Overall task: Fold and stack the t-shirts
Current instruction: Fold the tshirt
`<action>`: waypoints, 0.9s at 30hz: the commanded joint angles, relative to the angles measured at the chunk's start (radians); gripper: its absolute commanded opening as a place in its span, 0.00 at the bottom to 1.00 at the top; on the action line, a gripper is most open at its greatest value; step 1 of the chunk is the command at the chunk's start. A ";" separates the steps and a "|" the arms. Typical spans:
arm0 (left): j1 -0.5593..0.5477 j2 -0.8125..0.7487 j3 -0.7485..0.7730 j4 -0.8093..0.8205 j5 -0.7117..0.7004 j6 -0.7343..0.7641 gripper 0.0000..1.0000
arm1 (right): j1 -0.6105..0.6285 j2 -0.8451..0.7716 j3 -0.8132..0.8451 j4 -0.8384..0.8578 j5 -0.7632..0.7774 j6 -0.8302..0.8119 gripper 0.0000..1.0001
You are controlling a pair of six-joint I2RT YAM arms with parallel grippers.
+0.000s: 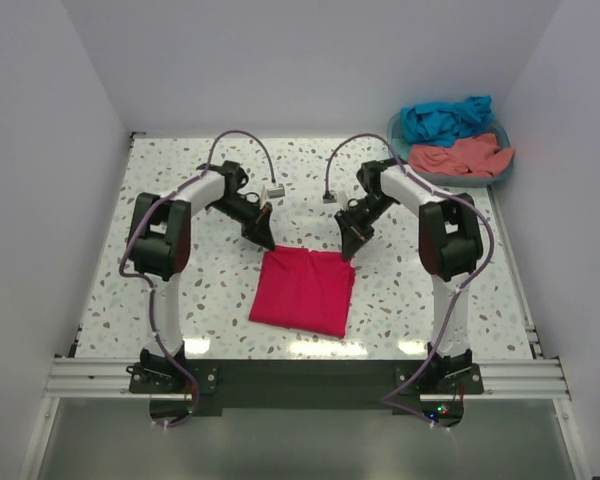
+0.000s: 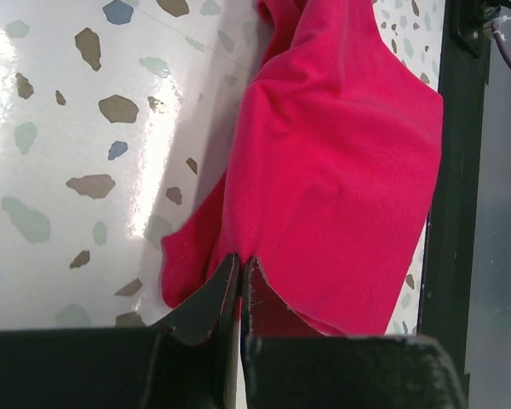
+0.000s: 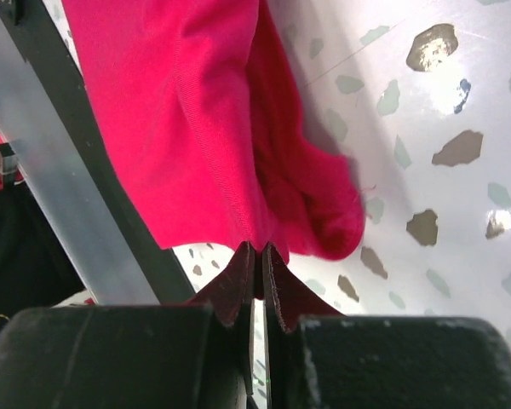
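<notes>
Top external: claws (image 1: 268,243) (image 1: 345,252) on shirt (image 1: 302,292) edge

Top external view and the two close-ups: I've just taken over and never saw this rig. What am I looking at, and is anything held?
The top view looks down from behind two robot arms bolted at the near edge of the table. Each close-up comes from a camera on one wrist. A partly folded crimson-pink t-shirt lies between the arms. The left end effector and right end effector are each shut on its far edge. A teal-blue t-shirt and a salmon t-shirt lie in the basket at far right.
</notes>
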 commanded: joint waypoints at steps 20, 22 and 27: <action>0.127 0.033 0.023 0.254 -0.226 -0.171 0.00 | -0.055 0.069 0.099 0.232 0.303 0.135 0.00; 0.133 0.052 0.020 0.289 -0.254 -0.197 0.00 | -0.055 0.083 0.111 0.271 0.339 0.158 0.00; 0.136 0.052 0.014 0.390 -0.310 -0.264 0.00 | -0.053 0.101 0.149 0.289 0.341 0.210 0.13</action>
